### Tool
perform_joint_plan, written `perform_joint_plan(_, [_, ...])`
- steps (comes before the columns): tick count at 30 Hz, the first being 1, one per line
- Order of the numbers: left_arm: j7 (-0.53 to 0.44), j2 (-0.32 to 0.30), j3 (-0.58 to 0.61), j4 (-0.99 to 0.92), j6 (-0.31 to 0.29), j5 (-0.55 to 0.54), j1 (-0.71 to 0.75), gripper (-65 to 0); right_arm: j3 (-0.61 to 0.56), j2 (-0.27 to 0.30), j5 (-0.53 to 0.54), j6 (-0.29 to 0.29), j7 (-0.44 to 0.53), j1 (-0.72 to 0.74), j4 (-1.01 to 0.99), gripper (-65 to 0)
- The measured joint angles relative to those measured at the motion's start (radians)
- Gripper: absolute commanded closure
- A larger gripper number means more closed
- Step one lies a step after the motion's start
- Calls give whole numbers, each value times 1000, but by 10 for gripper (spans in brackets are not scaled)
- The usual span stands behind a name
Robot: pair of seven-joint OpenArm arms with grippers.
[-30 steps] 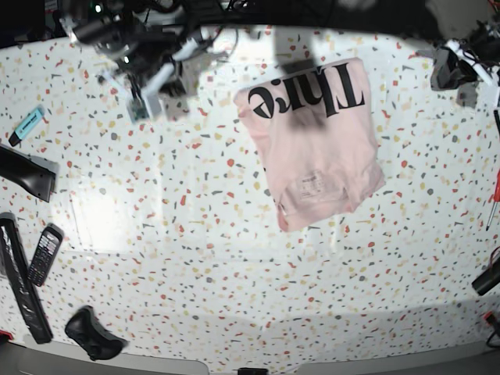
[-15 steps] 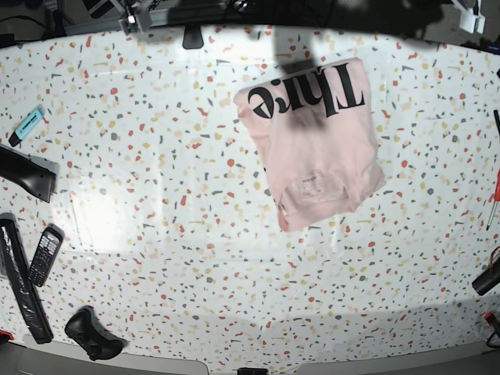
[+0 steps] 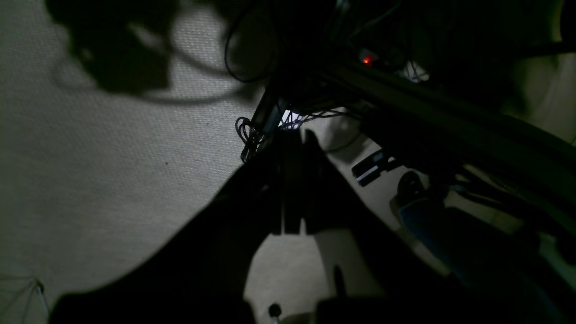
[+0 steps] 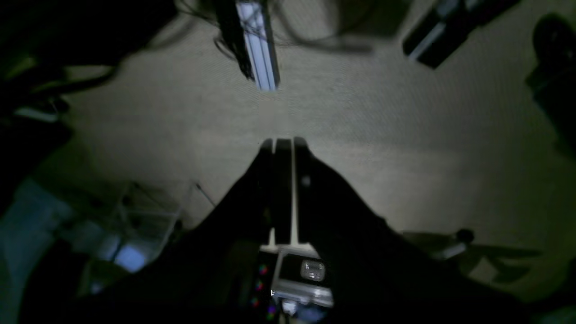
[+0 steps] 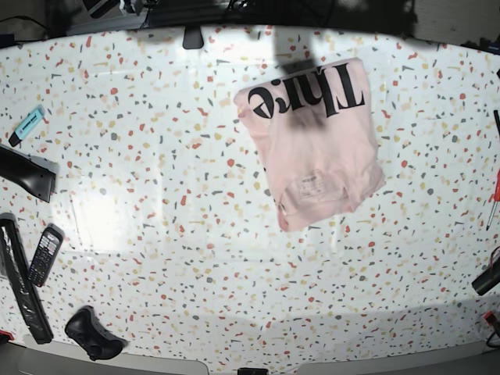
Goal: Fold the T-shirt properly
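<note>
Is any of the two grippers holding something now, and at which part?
Nothing is held. The left gripper and the right gripper are both shut with nothing between their fingers, and the folded T-shirt lies alone on the table.

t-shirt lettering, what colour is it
Black, on the pale pink T-shirt; clearest in the base view.

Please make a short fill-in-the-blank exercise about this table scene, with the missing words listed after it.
1. The folded T-shirt is pale ____.
2. The remote control lies near the table's ____ edge in the base view.
3. Both the left gripper and the right gripper are ____.
4. The highlighter pen is ____ in colour.

Missing words: pink; left; shut; turquoise
</note>
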Motion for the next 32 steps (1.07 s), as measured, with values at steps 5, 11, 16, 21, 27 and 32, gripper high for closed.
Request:
perform_joint_plan(5, [-150, 0, 0, -110, 0, 146, -36, 0, -58, 69, -80, -3, 185, 122, -245, 0])
perform_joint_plan(11, [-200, 1, -2, -274, 3, 250, -133, -58, -227, 98, -185, -12, 378, 254, -492, 0])
perform_joint_plan(16, [-305, 4, -2, -393, 31, 303, -205, -98, -392, 66, -208, -63, 533, 353, -677, 0])
perform_joint_plan(21, [-389, 43, 43, -418, 90, 415, -242, -98, -450, 36, -184, -116, 535, 417, -736, 0])
perform_joint_plan(27, [-396, 70, 252, -418, 229, 430, -253, -98, -450, -8, -180, -116, 538, 407, -739, 0])
perform_joint_plan(32, [-400, 76, 348, -418, 294, 402, -252, -98, -450, -2, -180, -131, 534, 388, -739, 0])
